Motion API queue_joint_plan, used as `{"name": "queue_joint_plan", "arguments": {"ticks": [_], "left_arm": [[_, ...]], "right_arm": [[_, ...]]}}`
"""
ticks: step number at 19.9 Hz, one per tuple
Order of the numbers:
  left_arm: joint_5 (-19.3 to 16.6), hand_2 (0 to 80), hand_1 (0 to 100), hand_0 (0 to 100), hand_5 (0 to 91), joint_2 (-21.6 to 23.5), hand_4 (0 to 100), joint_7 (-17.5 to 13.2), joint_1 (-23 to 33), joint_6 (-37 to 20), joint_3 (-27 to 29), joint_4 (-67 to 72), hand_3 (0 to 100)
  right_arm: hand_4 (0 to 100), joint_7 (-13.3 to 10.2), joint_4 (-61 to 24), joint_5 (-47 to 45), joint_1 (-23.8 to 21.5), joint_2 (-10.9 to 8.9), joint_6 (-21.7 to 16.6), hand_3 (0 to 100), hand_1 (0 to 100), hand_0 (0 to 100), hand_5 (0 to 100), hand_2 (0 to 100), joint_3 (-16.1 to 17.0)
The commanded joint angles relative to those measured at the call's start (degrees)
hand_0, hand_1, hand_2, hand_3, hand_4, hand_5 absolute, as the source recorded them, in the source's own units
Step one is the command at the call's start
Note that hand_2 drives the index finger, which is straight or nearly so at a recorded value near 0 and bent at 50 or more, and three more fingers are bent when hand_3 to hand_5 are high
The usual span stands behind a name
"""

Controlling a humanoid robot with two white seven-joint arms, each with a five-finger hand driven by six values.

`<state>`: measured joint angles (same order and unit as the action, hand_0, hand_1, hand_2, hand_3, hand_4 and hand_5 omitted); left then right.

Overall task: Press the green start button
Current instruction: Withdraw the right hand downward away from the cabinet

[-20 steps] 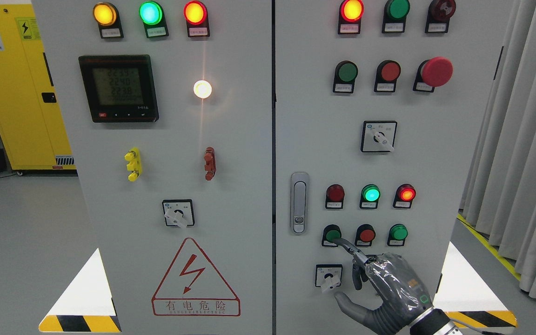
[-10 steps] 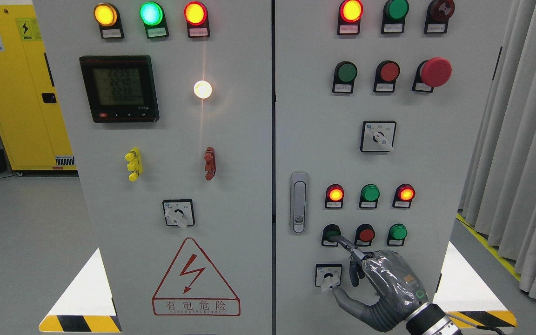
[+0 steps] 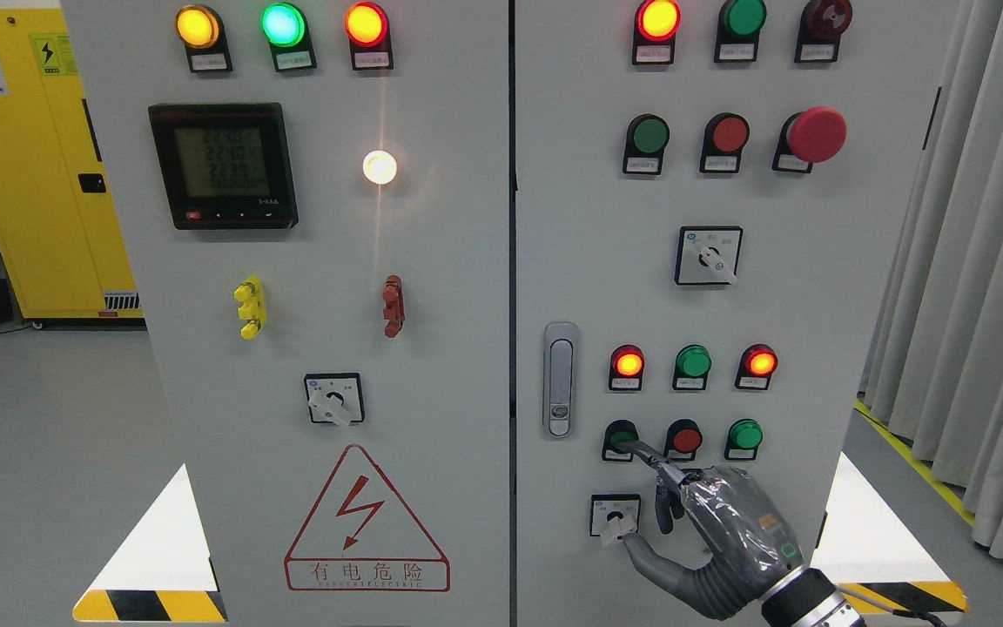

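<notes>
A grey control cabinet [image 3: 449, 287] with two doors fills most of the view, with a yellow cabinet [image 3: 27, 157] standing farther back at the left and pale curtains [image 3: 980, 261] hanging at the right. The left door carries a dark digital meter [image 3: 223, 165] with faint figures on its screen, a row of lit amber, green and red lamps along the top, a glowing white lamp [image 3: 380, 167], and a red lightning warning triangle [image 3: 366, 520] low down. The right door has a big red mushroom button [image 3: 817, 134] near its upper right, a vertical metal door handle [image 3: 561, 380] by its left edge, and a row of three indicator lamps [image 3: 693, 362] in its lower half, the outer two glowing red-orange and the middle green one dark. The right hand [image 3: 732, 540], grey and wrapped in clear film, comes up from the lower right corner; it grasps nothing, its index finger [image 3: 654, 460] stretched out towards the upper left while the other fingers curl down and the thumb juts left below. The fingertip rests on the green start button [image 3: 619, 435], the leftmost of three buttons just under the lamps: a round dark green cap in a black collar, unlit, with a small label beneath it partly covered by the finger. Just below it sits a small rotary selector switch [image 3: 615, 516].
</notes>
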<state>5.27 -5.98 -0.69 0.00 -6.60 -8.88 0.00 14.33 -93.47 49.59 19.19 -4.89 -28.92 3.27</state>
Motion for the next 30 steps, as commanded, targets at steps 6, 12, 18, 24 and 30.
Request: {"name": "queue_joint_plan", "arguments": {"ticks": [6,12,18,24,30], "left_arm": [[0.0,0.0,56,12,0.0,0.0,0,-0.02,-1.58,0.01,0.0,-1.5,0],[0.0,0.0,56,12,0.0,0.0,0,-0.02,-1.58,0.01,0.0,-1.5,0],[-0.09,0.0,56,12,0.0,0.0,0,-0.02,-1.58,0.01,0.0,-1.5,0],[0.0,0.0,56,12,0.0,0.0,0,-0.02,-1.58,0.01,0.0,-1.5,0],[0.0,0.0,56,12,0.0,0.0,0,-0.02,-1.58,0.01,0.0,-1.5,0]], "right_arm": [[78,-1.14,-3.82,-12.75,-6.53,0.32,-3.6,82,64,72,91,0,0.51],[82,1.48,-11.01,-27.08,-14.78,8.56,-2.98,81,65,78,89,0,0.16],[36,9.4,-12.08,-37.44,-22.7,9.81,-2.9,34,62,93,38,0,-0.28],[0,11.77,-11.73,-44.32,-24.47,9.37,-1.49,0,51,61,0,0,-0.2],[0,11.86,-11.03,-44.32,-23.15,9.28,-0.62,0,51,47,0,0,0.16]]}}
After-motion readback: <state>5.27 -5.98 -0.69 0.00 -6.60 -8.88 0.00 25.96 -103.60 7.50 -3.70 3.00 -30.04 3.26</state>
